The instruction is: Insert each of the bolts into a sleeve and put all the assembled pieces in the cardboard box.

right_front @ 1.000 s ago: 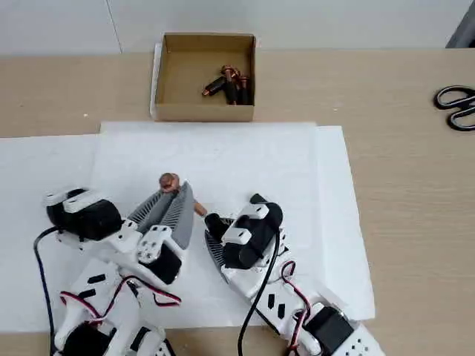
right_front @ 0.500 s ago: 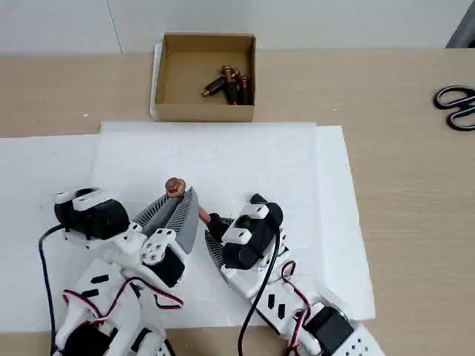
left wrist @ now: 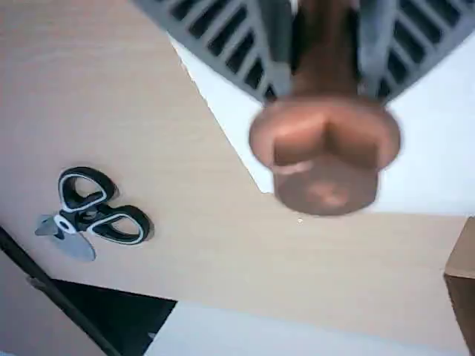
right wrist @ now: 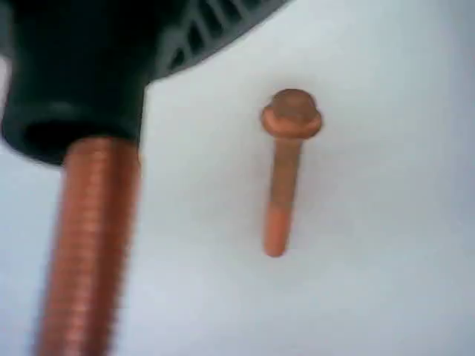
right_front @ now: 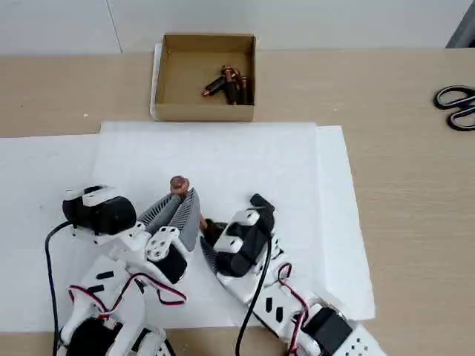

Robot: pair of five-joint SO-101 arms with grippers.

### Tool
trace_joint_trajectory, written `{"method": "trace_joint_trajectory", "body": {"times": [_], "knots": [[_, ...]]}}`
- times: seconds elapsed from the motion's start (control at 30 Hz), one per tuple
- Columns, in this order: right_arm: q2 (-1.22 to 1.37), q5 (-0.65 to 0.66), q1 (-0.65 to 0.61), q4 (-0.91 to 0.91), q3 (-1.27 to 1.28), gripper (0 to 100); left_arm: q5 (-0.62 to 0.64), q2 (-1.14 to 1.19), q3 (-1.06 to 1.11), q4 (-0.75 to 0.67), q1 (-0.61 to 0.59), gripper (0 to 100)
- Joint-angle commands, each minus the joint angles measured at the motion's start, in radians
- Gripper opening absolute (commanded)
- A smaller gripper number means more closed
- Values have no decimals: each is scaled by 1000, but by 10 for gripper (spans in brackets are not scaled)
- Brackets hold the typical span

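**A:** What does the overhead camera give us?

**B:** The left gripper [right_front: 181, 196] is clamped on a bolt [right_front: 178, 184]. The head shows at the fingertips and the shaft slants toward the sleeve [right_front: 211, 227], which the right gripper [right_front: 210, 236] grips. Both hang close together over the white paper [right_front: 260, 159]. The cardboard box [right_front: 204, 113] sits well apart on the far side of the table [right_front: 401, 185], with a few assembled pieces [right_front: 228, 84] inside.

**A:** And the left wrist?

**B:** The ribbed fingers [left wrist: 215, 30] squeeze the bolt [left wrist: 324, 152] just behind its head. Scissors [left wrist: 93, 215] lie far off on the wood.

**A:** Right wrist?

**B:** The bolt's [right wrist: 89, 237] thread meets the mouth of the sleeve [right wrist: 70, 89]. I can't tell how deep it sits. A second bolt [right wrist: 286, 163] lies loose on the paper below.

**A:** Where's the danger?

**B:** Alignment, I'd say. If shaft and bore aren't in line, pushing could jam the thread or twist the bolt out of that narrow hold. A dropped piece could strike the loose bolt and set it rolling. The grippers are also near enough to bump each other.
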Motion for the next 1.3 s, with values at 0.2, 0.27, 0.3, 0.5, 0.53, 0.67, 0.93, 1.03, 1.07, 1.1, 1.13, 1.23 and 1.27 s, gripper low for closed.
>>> {"method": "trace_joint_trajectory", "body": {"times": [0.2,0.27,0.3,0.5,0.53,0.67,0.93,1.03,1.07,1.1,1.13,1.23,1.27], "knots": [[-8,12,-28,-33,-91,4,9,-5,15,-5,6,6],[-8,12,-28,-33,-92,4,9,-6,13,12,6,6],[-8,12,-28,-33,-92,4,8,-6,12,21,6,6],[-8,14,19,-33,-89,4,-58,-6,-27,51,6,6],[-8,14,31,-33,-91,4,-63,-6,-33,52,6,6],[-8,14,44,-35,-92,4,-63,-6,-48,121,44,6],[-8,14,42,-104,-94,4,-63,-2,-42,172,121,6],[-8,14,42,-102,-94,4,-81,-2,-8,186,121,6],[-8,14,42,-102,-94,4,-97,-2,5,193,121,6],[-8,14,42,-102,-94,4,-109,-3,16,199,121,6],[-8,14,42,-102,-94,4,-120,-3,25,199,121,6],[-8,14,42,-102,-94,4,-138,-3,39,199,121,6],[-8,14,42,-102,-94,4,-141,-3,45,198,121,6]]}}
